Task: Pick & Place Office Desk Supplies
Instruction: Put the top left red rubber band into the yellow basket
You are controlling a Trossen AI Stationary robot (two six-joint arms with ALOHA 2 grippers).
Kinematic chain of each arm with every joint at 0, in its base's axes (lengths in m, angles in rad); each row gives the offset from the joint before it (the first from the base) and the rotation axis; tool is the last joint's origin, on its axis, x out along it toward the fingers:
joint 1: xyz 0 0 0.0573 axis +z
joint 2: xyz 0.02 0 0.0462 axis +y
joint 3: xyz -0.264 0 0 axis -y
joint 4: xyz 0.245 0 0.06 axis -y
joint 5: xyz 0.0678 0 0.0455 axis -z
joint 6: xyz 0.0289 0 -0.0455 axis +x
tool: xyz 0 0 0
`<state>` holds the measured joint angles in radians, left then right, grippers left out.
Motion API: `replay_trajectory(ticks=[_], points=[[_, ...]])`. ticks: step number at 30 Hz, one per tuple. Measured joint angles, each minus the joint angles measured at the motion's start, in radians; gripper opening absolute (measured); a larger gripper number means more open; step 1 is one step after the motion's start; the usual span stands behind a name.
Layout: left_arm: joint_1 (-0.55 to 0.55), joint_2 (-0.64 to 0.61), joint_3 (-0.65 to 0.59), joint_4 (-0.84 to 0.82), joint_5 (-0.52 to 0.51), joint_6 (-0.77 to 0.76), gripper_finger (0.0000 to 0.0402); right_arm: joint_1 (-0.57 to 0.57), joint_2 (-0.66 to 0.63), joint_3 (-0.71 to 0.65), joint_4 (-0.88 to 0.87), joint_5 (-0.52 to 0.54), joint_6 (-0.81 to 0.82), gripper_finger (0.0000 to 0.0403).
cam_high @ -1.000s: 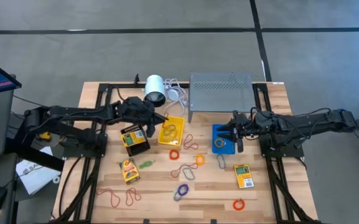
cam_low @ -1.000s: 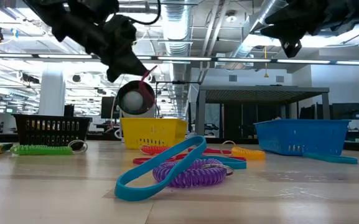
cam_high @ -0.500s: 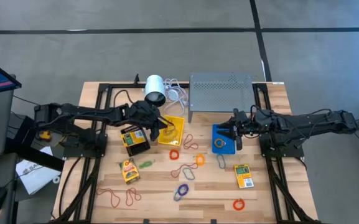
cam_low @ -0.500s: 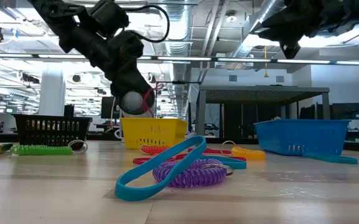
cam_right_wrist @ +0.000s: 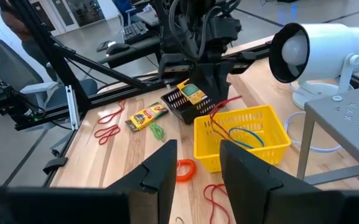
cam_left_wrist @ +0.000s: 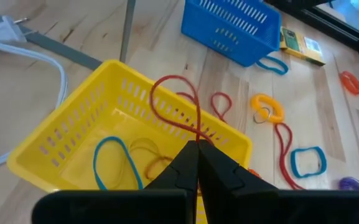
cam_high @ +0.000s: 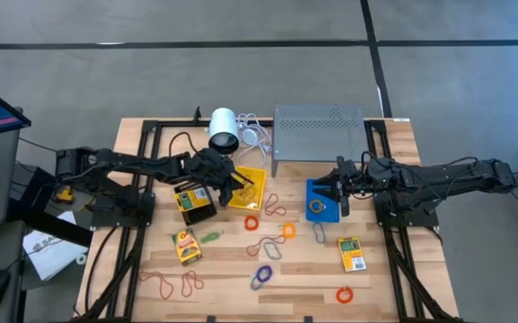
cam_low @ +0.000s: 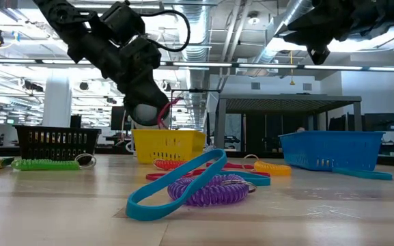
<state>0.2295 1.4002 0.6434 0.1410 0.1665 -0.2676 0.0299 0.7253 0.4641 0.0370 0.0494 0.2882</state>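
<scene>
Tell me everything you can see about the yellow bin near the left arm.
The yellow bin is a small rectangular basket that looks like slotted plastic, upright on the wooden table, in front of the white cylinder. A blue band and orange-looking loops lie inside. The left gripper, shut on a red rubber band, dangles it over the bin.

Red rubber-band loop (cam_left_wrist: 178, 111) dangling over yellow bin (cam_left_wrist: 73, 144), blue loop (cam_left_wrist: 114, 163) inside

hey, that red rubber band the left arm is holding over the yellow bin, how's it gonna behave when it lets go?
Probably floppy: the red rubber band droops in a loose, bent loop from the shut left pincer. It looks thin and light, so it should drop softly into the yellow bin rather than bounce far. It may snag on the rim, since part of the loop hangs across it.
</scene>
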Motion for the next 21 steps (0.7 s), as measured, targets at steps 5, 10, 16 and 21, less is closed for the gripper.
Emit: replay_trajectory(ticks=[5, 10, 16, 21], points=[[0.000, 0.000, 0.000, -0.002, 0.000, 0.000, 0.0000, 0.000, 0.000, 0.000, 0.000, 0.000, 0.000, 0.0118], [0.000, 0.000, 0.000, -0.002, 0.037, -0.003, 0.0000, 0.000, 0.000, 0.000, 0.000, 0.000, 0.000, 0.0118], [-0.018, 0.000, 0.000, -0.002, 0.062, -0.026, 0.0019, 0.000, 0.000, 0.000, 0.000, 0.000, 0.000, 0.0118], [-0.018, 0.013, 0.000, -0.010, 0.028, -0.047, 0.0059, 0.001, 0.000, 0.000, 0.000, 0.000, 0.000, 0.0118]])
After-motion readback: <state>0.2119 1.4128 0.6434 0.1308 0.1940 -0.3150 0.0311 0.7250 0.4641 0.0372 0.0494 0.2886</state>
